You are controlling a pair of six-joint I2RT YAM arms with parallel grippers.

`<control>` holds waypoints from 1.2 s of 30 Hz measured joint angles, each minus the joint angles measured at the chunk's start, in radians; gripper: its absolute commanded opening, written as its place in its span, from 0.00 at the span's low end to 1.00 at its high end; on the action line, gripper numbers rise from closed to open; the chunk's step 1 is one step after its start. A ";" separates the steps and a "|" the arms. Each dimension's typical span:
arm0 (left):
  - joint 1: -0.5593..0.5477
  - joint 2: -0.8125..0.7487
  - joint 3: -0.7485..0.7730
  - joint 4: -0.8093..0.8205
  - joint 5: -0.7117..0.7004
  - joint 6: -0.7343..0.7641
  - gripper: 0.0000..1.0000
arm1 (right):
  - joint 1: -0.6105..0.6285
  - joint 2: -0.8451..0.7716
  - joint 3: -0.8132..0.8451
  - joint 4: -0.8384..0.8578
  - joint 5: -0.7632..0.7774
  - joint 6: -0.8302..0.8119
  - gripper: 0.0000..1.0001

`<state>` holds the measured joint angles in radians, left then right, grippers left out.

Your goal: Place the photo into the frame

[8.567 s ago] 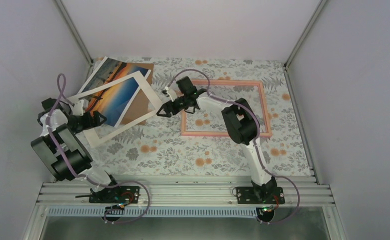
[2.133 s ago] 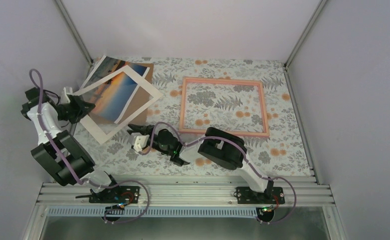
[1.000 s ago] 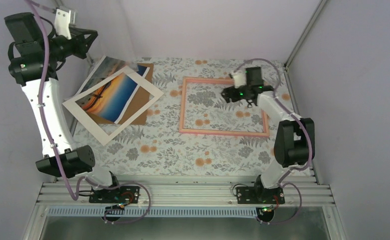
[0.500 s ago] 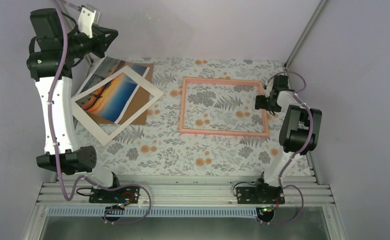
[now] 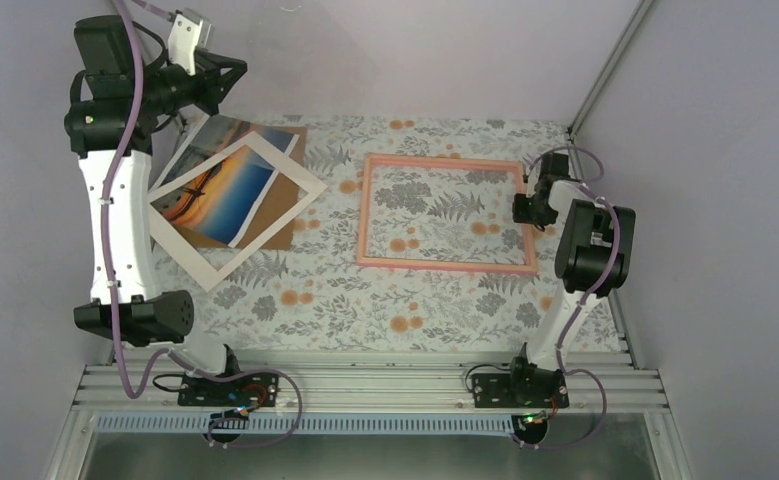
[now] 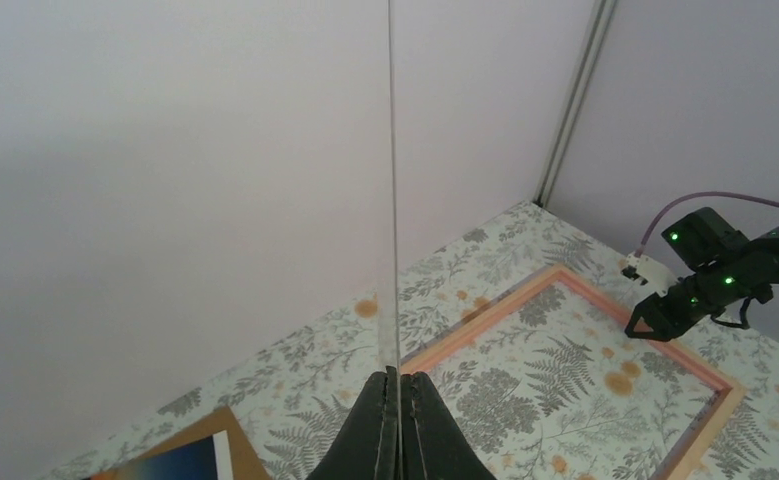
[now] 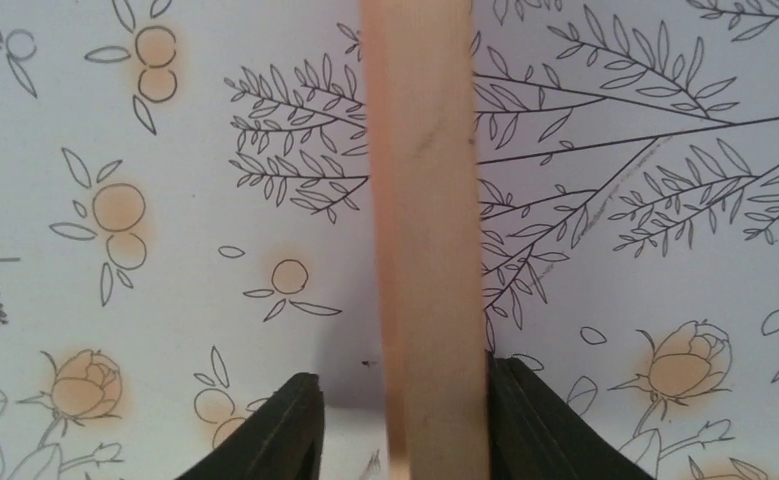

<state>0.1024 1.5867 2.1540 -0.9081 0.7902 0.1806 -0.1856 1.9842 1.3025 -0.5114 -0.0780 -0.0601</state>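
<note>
**Scene, left to right.** My left gripper (image 6: 400, 385) is raised high over the far-left corner. Its fingers are pressed together on what looks like a thin clear pane (image 6: 391, 200), seen edge-on as one upright line. I judge it is held aloft to keep it out of the way while the frame is loaded.

Below it is a stack on the floral-patterned table (image 5: 365, 310). A plain brown cardboard sheet (image 5: 283, 195) lies at the bottom, with the rectangular orange-and-blue sunset photo (image 5: 227, 190) on it. A white open mat border (image 5: 191, 243) lies over the photo. The photo is thus on the left, well apart from its target. The photo shows beyond the cardboard's far-left edge.

To the right, the thin-edged pink rectangular frame (image 5: 445, 266) lies flat, with only the table's pattern showing through it. My right gripper (image 5: 523, 208) is low at the frame's right rail. Its jaws are apart and astride the rail, one finger against it and a gap on the other side. I judge this is to steady or shift the frame.

**Count:** two arms, one print, one mat, one cardboard sheet, one pane, one frame.
</note>
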 measured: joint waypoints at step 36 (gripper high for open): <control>-0.183 0.098 -0.023 0.359 0.324 -0.478 0.02 | 0.106 -0.369 -0.221 0.066 -0.468 -0.051 1.00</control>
<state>-0.0811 1.6844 2.1311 -0.5491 1.1145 -0.2977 -0.0799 1.6154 1.0813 -0.4450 -0.5457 -0.1108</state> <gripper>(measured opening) 0.026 0.971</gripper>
